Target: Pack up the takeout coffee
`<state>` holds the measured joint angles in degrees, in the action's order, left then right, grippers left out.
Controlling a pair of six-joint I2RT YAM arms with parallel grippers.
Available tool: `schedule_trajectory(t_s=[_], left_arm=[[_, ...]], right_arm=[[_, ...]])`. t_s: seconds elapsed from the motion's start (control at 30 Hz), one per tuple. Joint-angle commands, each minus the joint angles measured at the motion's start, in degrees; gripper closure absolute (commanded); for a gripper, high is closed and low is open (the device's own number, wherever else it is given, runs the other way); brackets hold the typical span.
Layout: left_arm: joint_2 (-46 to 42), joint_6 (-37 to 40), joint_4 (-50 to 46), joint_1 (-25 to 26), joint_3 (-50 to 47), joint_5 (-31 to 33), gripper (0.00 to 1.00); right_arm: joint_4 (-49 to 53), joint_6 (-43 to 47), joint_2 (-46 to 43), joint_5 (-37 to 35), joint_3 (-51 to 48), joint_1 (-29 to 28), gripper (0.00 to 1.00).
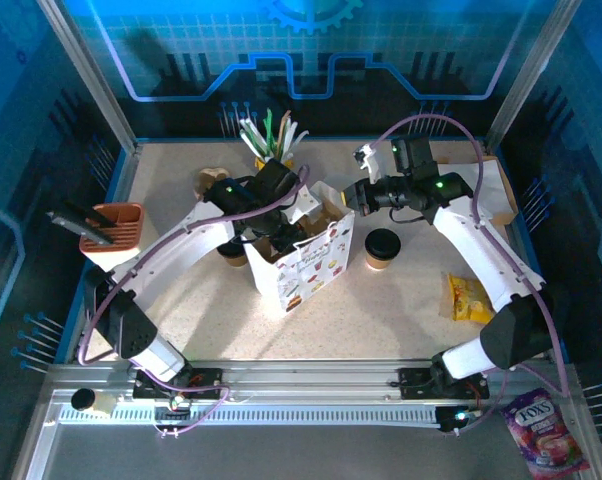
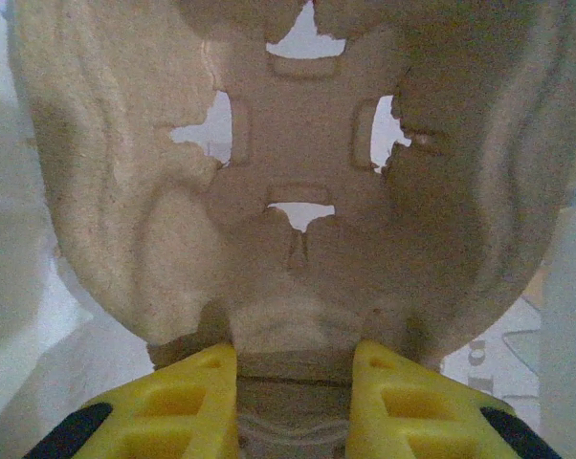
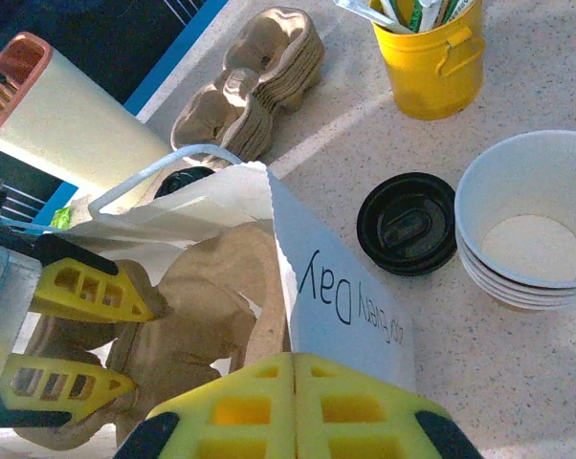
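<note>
Left end effector (image 2: pixel 293 361) grips the pulp carrier (image 2: pixel 125 191) in the white bag (image 3: pixel 336 287) mouth; right end effector (image 3: pixel 295 368), closed, pinches the bag rim. One coffee cup (image 1: pixel 382 247) and the second cup (image 3: pixel 180 181) stand on the worktop (image 1: pixel 381 315), unpacked

Left wrist view: the carrier (image 2: pixel 298 191) is a close blur, and the left tool (image 2: pixel 293 368) has its fingers (image 2: pixel 188 402) cut off by the lower edge. From above, the bag (image 1: pixel 303 265) swallows that tool's tips, and a brown cup (image 1: pixel 231 253) left of it sits half under the left arm (image 1: pixel 181 245) — lidded. Right wrist view: a dark lid (image 3: pixel 181 180) lies mostly behind the bag's top edge; the white cups (image 3: pixel 532 225) and yellow cup (image 3: pixel 432 62) run off the picture — as do the right tool (image 3: pixel 293 368) fingers.
</note>
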<state>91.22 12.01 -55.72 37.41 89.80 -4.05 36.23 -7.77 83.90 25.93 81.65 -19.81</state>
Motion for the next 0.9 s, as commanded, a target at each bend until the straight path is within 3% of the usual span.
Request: schedule_trajectory(t_s=[0.0,0.87], left_arm=[[1.33,-0.01,-3.72,0.69,2.3,1.03,0.73],[8.71,1.05,-13.43,3.71,10.44,9.22,0.73]], right_arm=[[-0.4,-0.58,-1.89,0.03,-1.05,0.22,0.92],[-0.5,-0.62,-3.24,-1.34,-4.3,-1.19,0.92]])
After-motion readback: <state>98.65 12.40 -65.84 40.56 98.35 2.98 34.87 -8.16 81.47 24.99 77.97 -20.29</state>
